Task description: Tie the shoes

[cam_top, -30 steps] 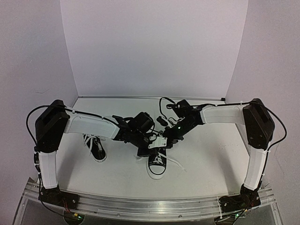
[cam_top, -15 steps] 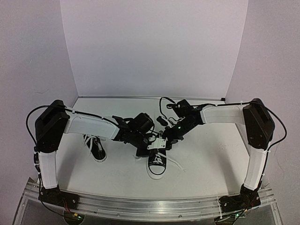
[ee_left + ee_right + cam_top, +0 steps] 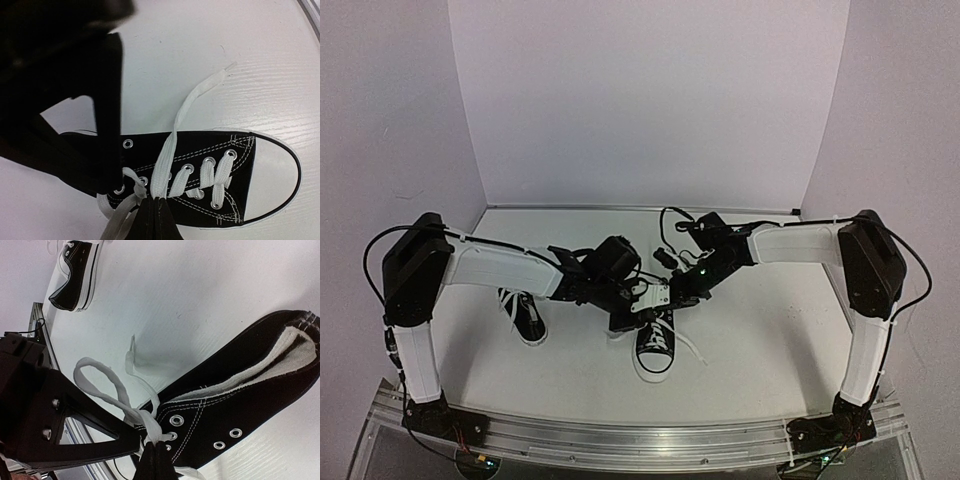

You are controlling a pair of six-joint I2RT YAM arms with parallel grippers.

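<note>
On the white desk [image 3: 760, 350], one small black canvas low-top sneaker with a white toe cap [image 3: 655, 347] lies just behind the middle of the near edge, toe toward that edge. Its matching black sneaker [image 3: 527, 316] sits well apart toward the left edge, beneath the left arm. The left pincer [image 3: 154, 216] has its tips pressed together on a flat white lace [image 3: 186, 112] over the first sneaker's eyelets, the free end trailing onto the desk, and the right pincer [image 3: 156, 458], close beside it, is clamped on the gathered base of a white lace loop [image 3: 102, 374] by the top eyelets.
</note>
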